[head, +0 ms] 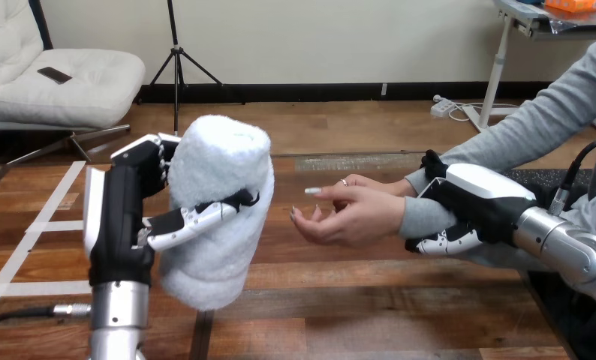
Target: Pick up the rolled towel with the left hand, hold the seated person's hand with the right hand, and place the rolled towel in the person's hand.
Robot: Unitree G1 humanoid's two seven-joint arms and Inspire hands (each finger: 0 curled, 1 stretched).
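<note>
One rolled towel [218, 161], white, held upright off the table [370, 300] at left of centre, long axis near vertical, top end up, left hand [118, 217] wrapped round its middle; right hand [479, 199] at right clasps the person's wrist [422, 216], the person's hand [355, 214] near the towel, apart.

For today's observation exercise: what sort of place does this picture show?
Likely a robot test bench for care tasks: wooden table with tape marks, left hand gripping a rolled towel, right hand round the person's wrist.
</note>
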